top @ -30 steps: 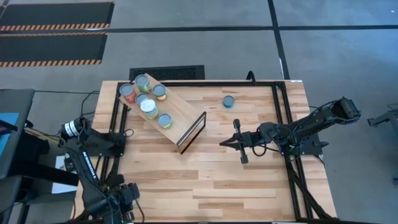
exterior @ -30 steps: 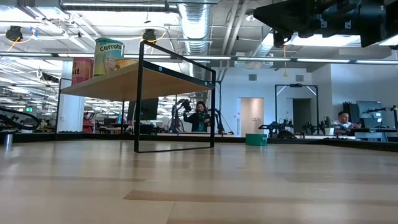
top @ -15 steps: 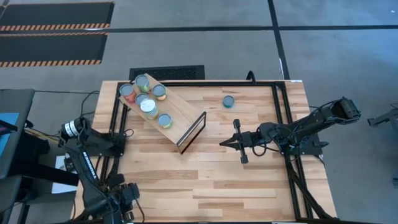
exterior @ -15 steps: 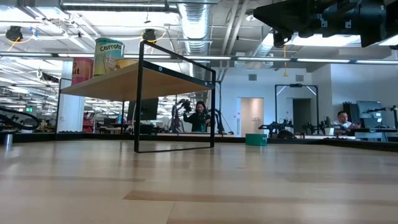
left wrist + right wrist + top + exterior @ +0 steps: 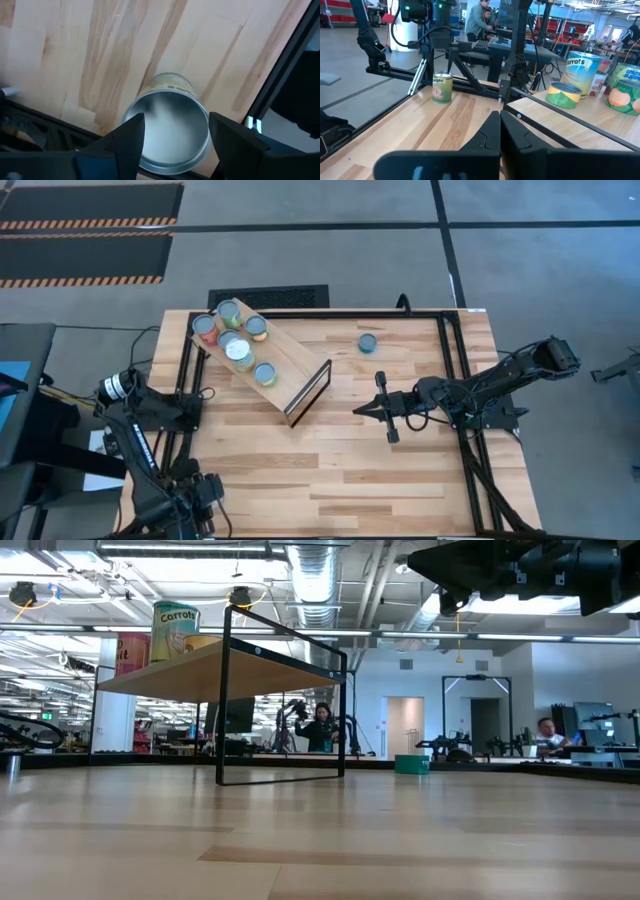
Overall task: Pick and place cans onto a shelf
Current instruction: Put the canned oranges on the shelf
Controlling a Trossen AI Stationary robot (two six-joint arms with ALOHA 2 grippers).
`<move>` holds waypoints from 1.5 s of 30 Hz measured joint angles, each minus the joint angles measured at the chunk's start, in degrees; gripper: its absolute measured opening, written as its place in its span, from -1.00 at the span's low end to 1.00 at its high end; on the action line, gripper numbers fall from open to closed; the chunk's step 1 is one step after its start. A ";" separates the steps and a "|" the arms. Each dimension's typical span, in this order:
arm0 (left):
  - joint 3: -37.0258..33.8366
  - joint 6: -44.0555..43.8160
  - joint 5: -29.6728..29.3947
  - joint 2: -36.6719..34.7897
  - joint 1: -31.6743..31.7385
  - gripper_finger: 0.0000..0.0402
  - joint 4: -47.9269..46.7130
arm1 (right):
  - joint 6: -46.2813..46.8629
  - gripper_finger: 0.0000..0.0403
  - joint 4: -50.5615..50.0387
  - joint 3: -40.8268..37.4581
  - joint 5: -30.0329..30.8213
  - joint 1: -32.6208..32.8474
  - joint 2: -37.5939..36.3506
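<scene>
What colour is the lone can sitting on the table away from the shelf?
The lone can is blue-green, with a silvery-blue lid; the high view shows it best.

A robotics lab or workshop: exposed ceiling ducts (image 5: 312,580), other robot rigs (image 5: 450,748) and people at desks (image 5: 548,733).

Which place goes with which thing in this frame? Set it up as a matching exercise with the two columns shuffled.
Things:
1. Carrots can
2. Lone blue-lidded can
3. Right end effector

Places:
A. Shut, above the middle of the tabletop, just off the dark-edged end panel
B. Standing on the shelf among other cans
C. Alone on the tabletop near the far edge, apart from the shelf

Pairs: 1-B, 2-C, 3-A
</scene>
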 joint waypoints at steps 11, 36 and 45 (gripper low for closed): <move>1.18 4.28 1.77 4.11 -0.63 0.02 1.24 | -0.04 -0.94 -0.20 0.00 0.00 0.00 0.00; 3.68 15.72 -13.24 4.55 2.61 -0.33 -8.65 | 0.03 -0.94 -0.24 0.00 0.00 0.00 -0.02; -6.44 31.09 -13.68 -4.11 14.13 -0.95 10.23 | 1.08 -0.94 -0.46 0.00 -0.02 0.07 -0.02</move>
